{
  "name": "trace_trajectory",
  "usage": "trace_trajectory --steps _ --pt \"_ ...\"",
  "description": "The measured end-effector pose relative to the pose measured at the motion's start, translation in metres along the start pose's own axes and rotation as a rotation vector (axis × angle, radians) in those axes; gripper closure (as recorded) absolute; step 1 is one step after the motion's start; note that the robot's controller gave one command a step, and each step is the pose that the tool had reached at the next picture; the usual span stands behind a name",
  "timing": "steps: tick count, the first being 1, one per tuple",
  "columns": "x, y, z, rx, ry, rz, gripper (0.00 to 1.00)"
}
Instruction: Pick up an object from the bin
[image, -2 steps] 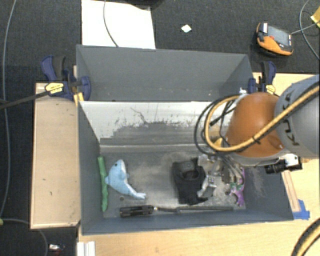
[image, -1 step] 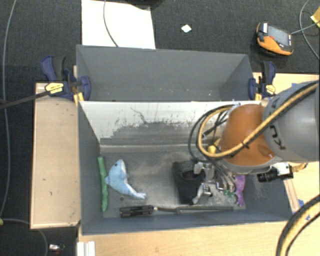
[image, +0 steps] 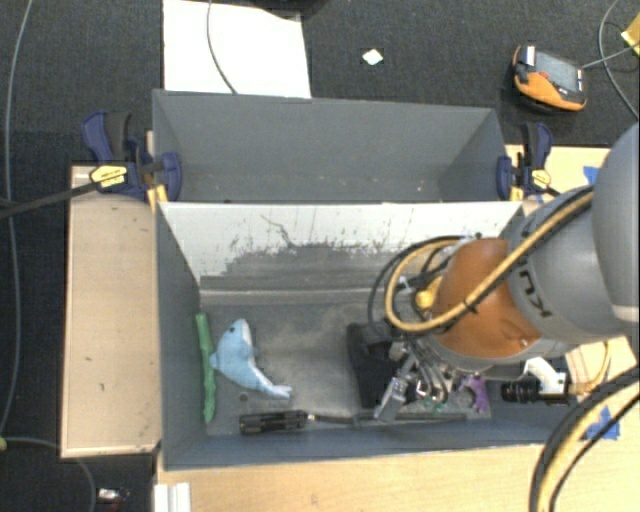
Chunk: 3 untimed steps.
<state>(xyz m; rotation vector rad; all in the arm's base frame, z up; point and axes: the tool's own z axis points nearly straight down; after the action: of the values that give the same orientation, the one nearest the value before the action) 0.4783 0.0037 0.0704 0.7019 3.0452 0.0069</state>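
Near-right of bin (image: 180, 330): gripper (image: 398, 392) low, just beside black block (image: 366, 362); grip state can't tell. Near wall: black-handled tool (image: 272, 422). Left: blue plush (image: 240, 358), green stick (image: 206, 365).

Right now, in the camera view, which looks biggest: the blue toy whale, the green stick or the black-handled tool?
1. blue toy whale: the bulkiest by far.
2. green stick and black-handled tool: both are long and thin, too alike to rank.
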Motion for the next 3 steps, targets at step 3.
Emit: trace_trajectory --steps 3 --pt "-0.012 0.032 -0.017 0.005 0.020 -0.527 1.00"
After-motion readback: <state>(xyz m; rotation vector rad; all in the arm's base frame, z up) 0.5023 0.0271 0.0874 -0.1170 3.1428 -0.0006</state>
